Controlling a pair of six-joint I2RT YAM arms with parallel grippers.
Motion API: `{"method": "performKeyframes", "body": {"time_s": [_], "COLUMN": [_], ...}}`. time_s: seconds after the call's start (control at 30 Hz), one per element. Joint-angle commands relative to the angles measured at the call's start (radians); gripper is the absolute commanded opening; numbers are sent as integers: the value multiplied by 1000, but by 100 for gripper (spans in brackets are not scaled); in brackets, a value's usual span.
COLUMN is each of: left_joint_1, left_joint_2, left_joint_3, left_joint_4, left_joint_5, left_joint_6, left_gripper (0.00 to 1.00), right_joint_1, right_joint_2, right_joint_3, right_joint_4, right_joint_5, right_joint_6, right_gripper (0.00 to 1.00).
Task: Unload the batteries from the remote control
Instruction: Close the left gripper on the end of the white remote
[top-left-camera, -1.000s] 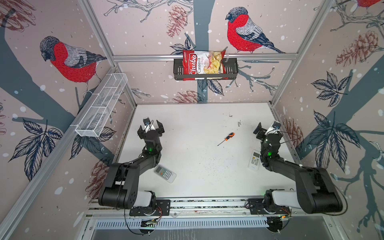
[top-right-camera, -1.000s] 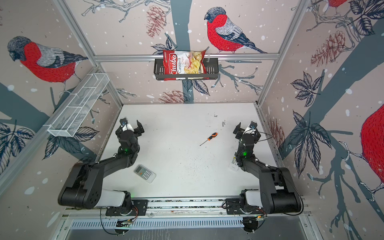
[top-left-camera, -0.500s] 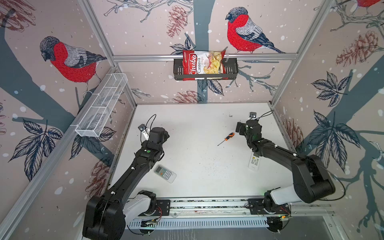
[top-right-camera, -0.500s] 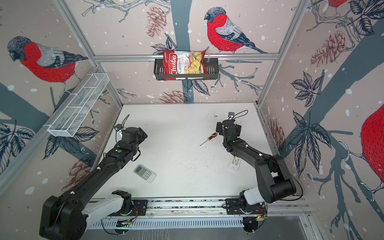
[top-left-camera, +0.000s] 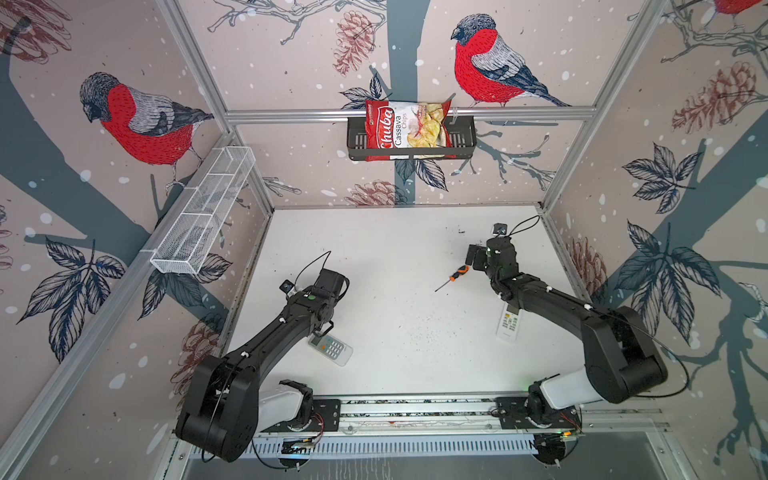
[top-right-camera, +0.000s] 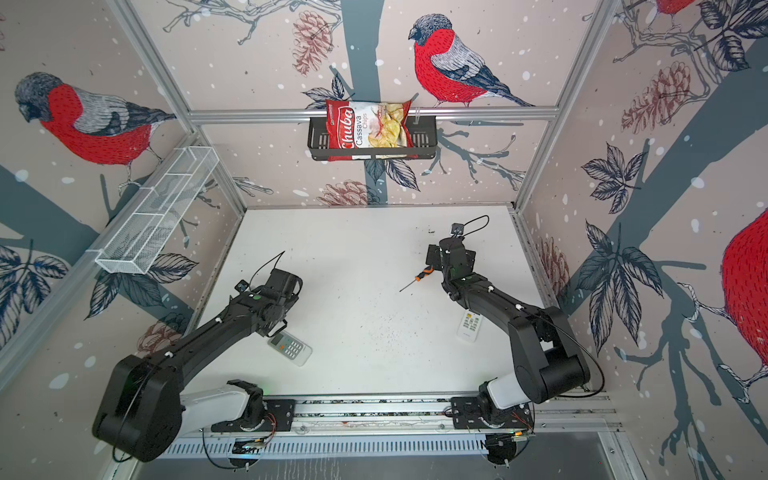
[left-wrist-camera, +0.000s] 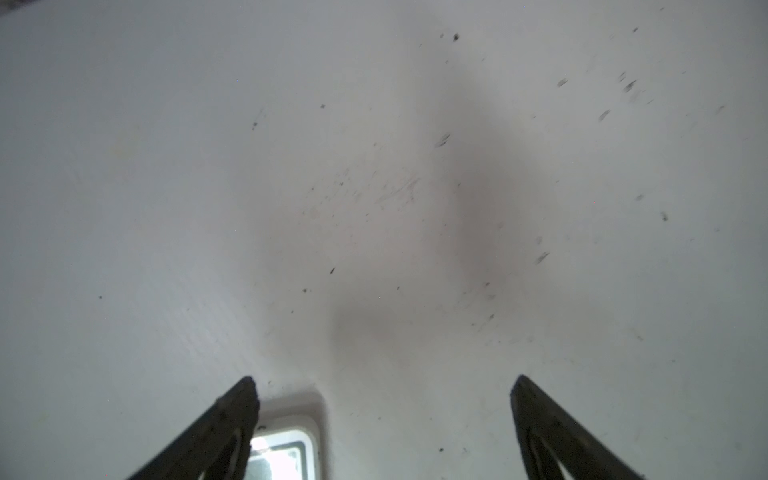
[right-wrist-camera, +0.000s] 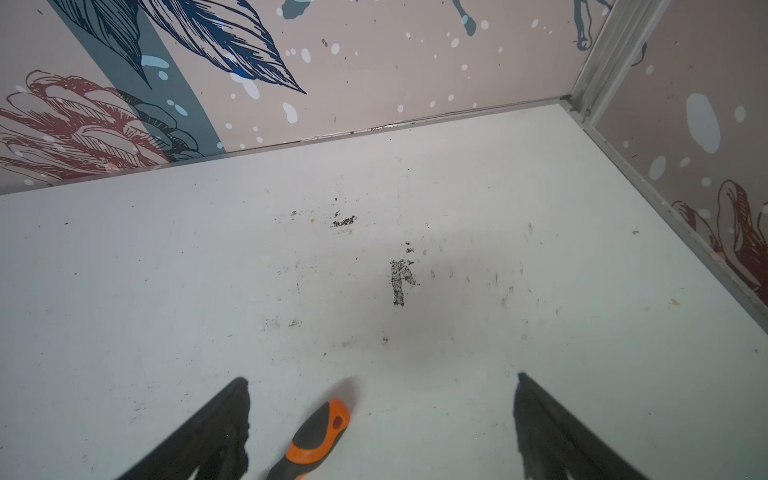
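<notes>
Arms (top-left-camera: 270, 334) (top-left-camera: 552, 297) outstretched, tools (left-wrist-camera: 384, 379) (right-wrist-camera: 381, 378) agape

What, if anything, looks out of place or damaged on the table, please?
The table is marked: dark scuffs and gritty specks between the screwdriver and the back wall, one patch looking scraped. The left remote and right remote lie flat and look intact.

White remote control (top-left-camera: 330, 348), orange-and-black screwdriver (top-left-camera: 457, 274)
</notes>
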Motion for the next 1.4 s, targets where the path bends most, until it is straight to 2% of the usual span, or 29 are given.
{"method": "performKeyframes", "body": {"time_s": [0.0,0.27,0.6,0.73,1.0,1.37], "left_joint_1": [0,-20,-87,-110,-149,-209], "left_joint_2": [-14,-38,42,79,124,220], "left_joint_3": [-42,-107,-172,-165,-152,-99], "left_joint_4": [-6,-6,50,83,121,158], "left_joint_5": [46,50,53,60,72,69], "left_joint_6": [-72,-105,-160,-163,-163,-188], "left_gripper": [91,92,92,86,64,48], "right_joint_1": [1,14,42,50,52,57], "right_joint_2": [9,37,78,87,87,88], "right_joint_3": [11,28,47,53,57,66], "right_joint_4": [-22,-37,-48,-57,-65,-71], "right_joint_5": [7,28,66,76,86,85], "right_joint_6": [5,0,-9,-13,-15,-17], "right_gripper": [97,97,98,98,98,98]}}
